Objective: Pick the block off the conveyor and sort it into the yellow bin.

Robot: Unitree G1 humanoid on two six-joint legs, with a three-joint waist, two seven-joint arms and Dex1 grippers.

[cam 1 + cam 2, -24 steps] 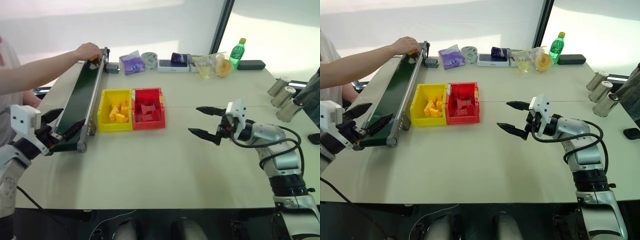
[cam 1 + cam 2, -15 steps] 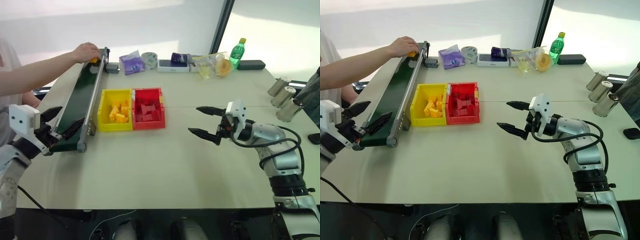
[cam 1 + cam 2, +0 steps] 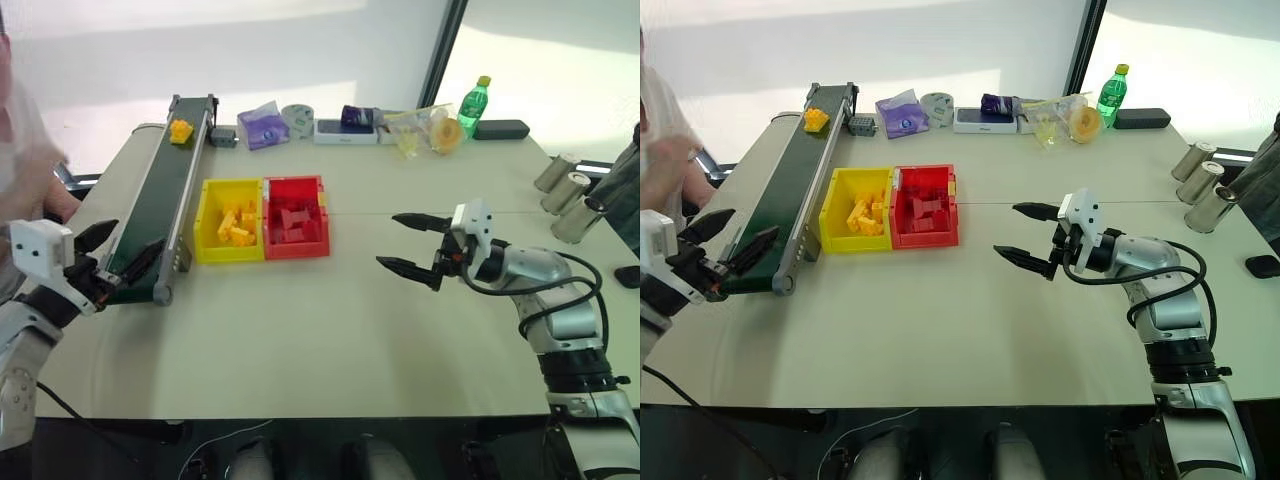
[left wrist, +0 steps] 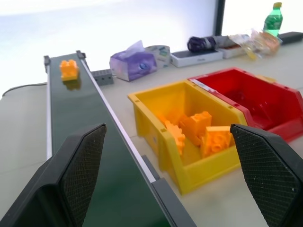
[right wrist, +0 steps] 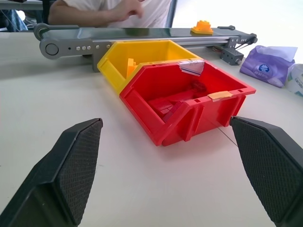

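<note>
Yellow block is sitting at the far end of the conveyor, looking light, rigid, slick plastic, best pinched across flat sides below studs; left gripper and right gripper are both gaping wide, empty.

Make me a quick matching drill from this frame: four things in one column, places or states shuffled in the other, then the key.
Things:
1. block
2. yellow bin
3. left gripper
4. green bottle

Places or states:
A. open, at the near end of the conveyor
B. far edge of the table, right side
C. on the belt at the far end
D. beside the red bin, holding yellow bricks

Pairs: 1-C, 2-D, 3-A, 4-B
</note>
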